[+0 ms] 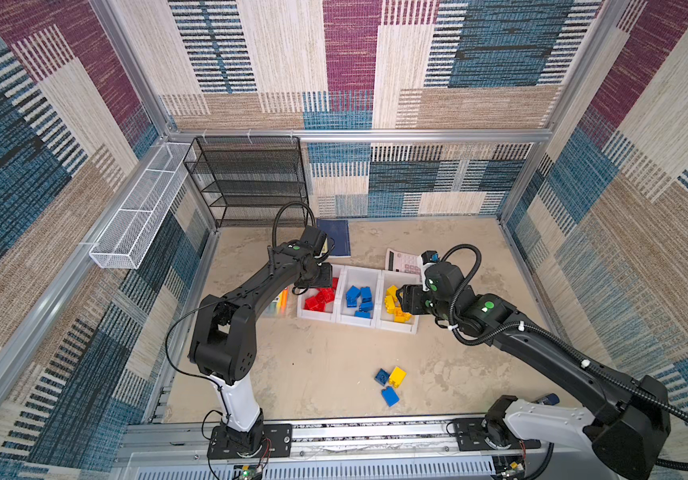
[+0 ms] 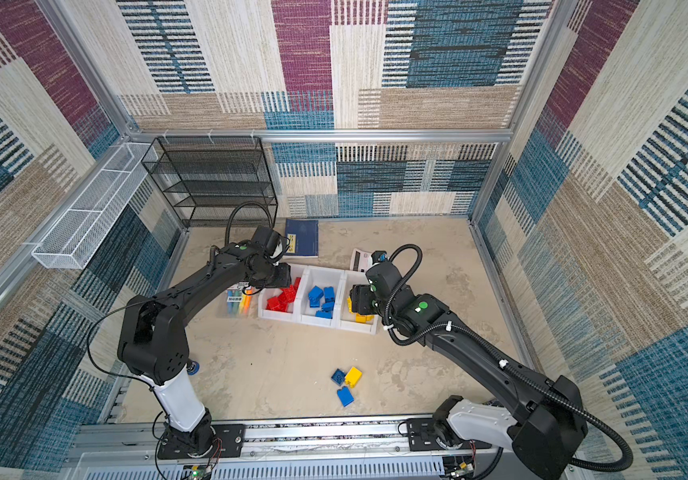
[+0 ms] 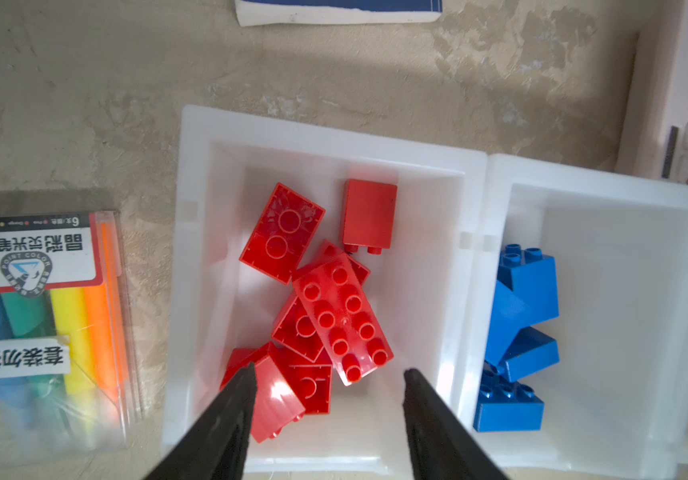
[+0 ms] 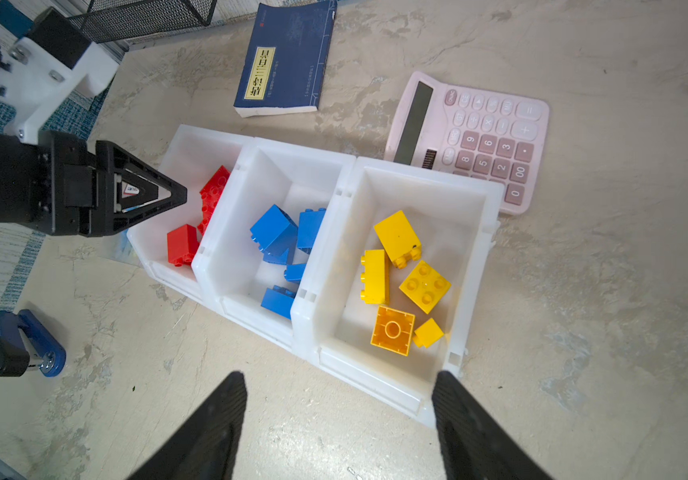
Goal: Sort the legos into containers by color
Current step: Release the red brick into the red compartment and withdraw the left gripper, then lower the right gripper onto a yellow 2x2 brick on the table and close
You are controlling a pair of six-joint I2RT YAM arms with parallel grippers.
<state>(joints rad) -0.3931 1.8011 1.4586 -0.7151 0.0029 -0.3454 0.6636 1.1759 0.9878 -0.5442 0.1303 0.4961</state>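
The legos are mostly in their places. The red legos (image 3: 342, 320) lie heaped in the bin at the 9 o'clock end of the row. The blue legos (image 3: 529, 291) are in the middle bin, and five yellow legos (image 4: 409, 274) are in the bin at the 3 o'clock end. The containers (image 1: 361, 275) are three white bins joined side by side on the table (image 1: 313, 361). I read the dial from a top view, with 12 o'clock at the back wall.

Three bricks lie loose on the table at about 5 o'clock from the containers, well apart from them. A dark blue brick (image 1: 382, 376) is close against a yellow brick (image 1: 397, 375), and a lighter blue brick (image 1: 389, 395) lies just beside them at their 6 o'clock.

My left gripper (image 3: 330, 372) hangs over the red bin with its jaws spread and nothing between them. My right gripper (image 4: 340, 376) hangs by the near rim of the yellow bin, its jaws also spread wide and empty.

A pack of markers (image 3: 43, 299) lies just beside the red bin at 9 o'clock. A dark blue book (image 4: 288, 58) lies at 11 o'clock, and a pink calculator (image 4: 479, 137) at 1 o'clock, close behind the yellow bin; I cannot tell if they touch. A small blue and black stapler (image 4: 22, 345) sits at 8 o'clock. The black mesh rack (image 1: 246, 178) stands farther at 11 o'clock, and the white wire basket (image 1: 143, 208) hangs at 10 o'clock.
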